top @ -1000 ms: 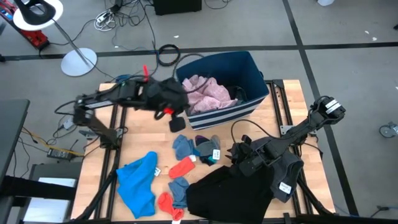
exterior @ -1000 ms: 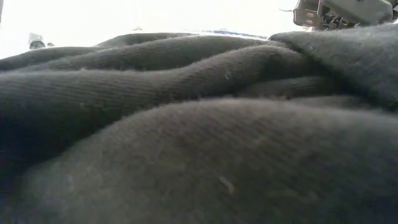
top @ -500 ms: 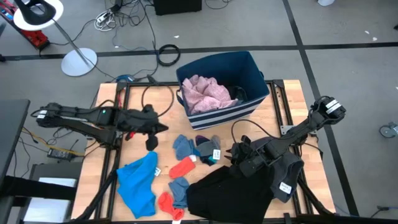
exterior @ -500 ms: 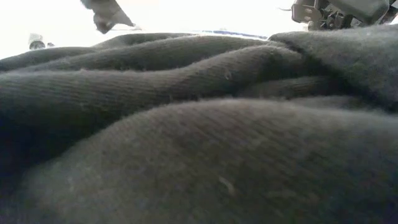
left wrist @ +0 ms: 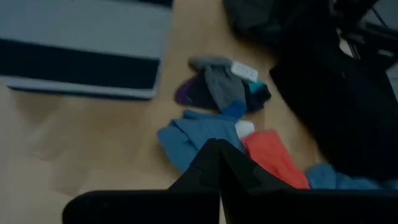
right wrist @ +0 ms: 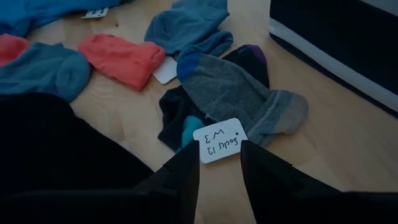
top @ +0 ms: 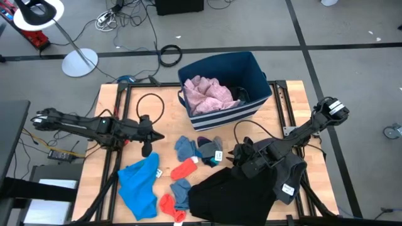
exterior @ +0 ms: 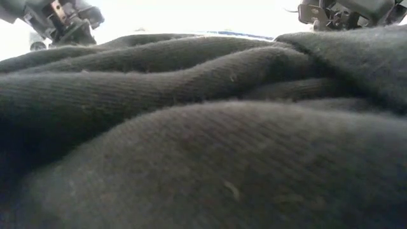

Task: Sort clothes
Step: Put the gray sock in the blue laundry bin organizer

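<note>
Several soft socks (top: 200,150) beside ribbed black garment (top: 229,194).

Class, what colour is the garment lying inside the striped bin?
Pink; the garment in the bin shows best in the high view.

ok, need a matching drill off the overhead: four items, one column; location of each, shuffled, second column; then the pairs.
Items:
1. pink garment
2. bright blue garment
3. black garment
4. left end effector

Locations:
A. front left part of the table
B. inside the navy bin
C. over bare wood, left of the sock cluster
D. front of the table, right of centre

Pairs: 1-B, 2-A, 3-D, 4-C
</note>
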